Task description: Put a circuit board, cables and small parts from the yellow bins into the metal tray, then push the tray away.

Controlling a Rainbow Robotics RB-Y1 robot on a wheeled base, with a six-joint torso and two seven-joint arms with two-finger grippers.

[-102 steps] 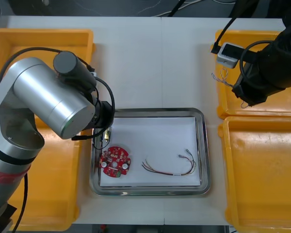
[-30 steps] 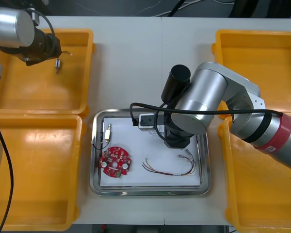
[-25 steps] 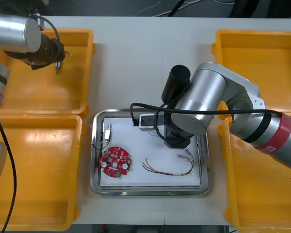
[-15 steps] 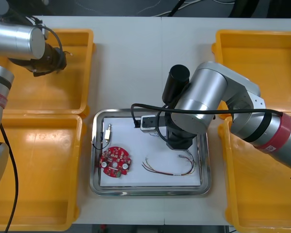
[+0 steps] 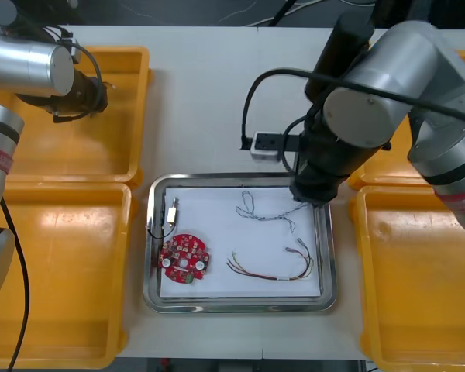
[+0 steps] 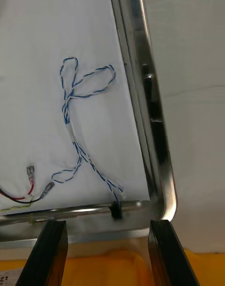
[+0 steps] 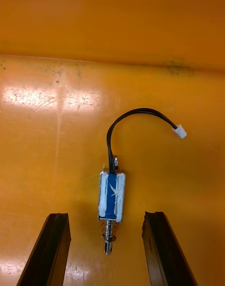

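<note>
Left wrist view: the left hand (image 7: 107, 215), open, straddles a small metal part (image 7: 111, 197) in a yellow bin (image 7: 112, 56). Next move should be to descend and close. The right hand (image 6: 108, 222), open, hovers over the metal tray (image 6: 154, 140).

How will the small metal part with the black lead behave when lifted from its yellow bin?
The small metal part, between the left gripper's open fingers, looks stiff and compact, so it should hold firm. Its black lead is likely floppy and may dangle. Its spring end might give if squeezed. The right gripper hovers at the metal tray's rim.
</note>
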